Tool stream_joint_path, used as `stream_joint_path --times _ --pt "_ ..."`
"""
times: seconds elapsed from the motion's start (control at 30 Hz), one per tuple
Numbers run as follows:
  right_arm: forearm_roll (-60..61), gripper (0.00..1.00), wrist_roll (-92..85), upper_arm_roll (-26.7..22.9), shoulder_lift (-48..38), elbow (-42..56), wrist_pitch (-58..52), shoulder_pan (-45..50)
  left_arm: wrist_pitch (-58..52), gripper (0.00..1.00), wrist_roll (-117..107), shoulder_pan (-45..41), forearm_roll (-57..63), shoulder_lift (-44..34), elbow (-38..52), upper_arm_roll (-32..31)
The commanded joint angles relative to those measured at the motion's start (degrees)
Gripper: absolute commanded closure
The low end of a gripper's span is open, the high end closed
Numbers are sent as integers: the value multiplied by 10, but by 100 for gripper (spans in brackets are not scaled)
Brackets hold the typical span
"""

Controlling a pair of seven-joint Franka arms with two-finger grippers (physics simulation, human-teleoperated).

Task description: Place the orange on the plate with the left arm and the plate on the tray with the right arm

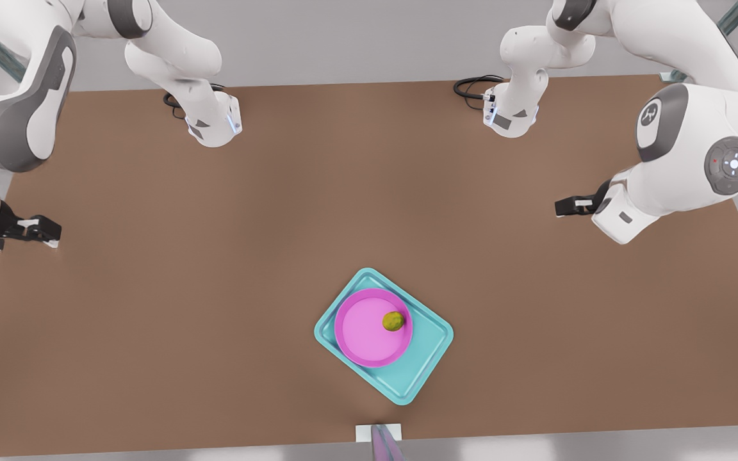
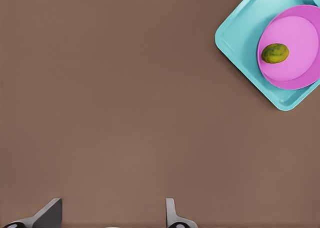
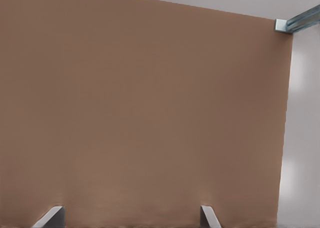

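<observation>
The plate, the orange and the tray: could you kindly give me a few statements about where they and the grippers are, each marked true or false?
1. The orange lies on the magenta plate. True.
2. The plate sits on the bare table beside the tray. False: it rests inside the turquoise tray.
3. The left gripper is shut on the orange. False: its fingers stand apart and empty, away from the tray.
4. The right gripper is open over bare brown table. True.
5. The orange sits at the plate's exact centre. False: it lies near the rim, toward the front view's right.
</observation>
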Motion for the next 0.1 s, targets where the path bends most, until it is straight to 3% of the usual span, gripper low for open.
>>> stream_joint_path --times 0.0,0.07 --pt "-29 0 4 5 -5 -3 -114 -1 1 0 -1 0 0 0 0 0" --pt "-28 0 4 5 -4 -3 -115 -1 1 0 -1 0 2 1 0 0"
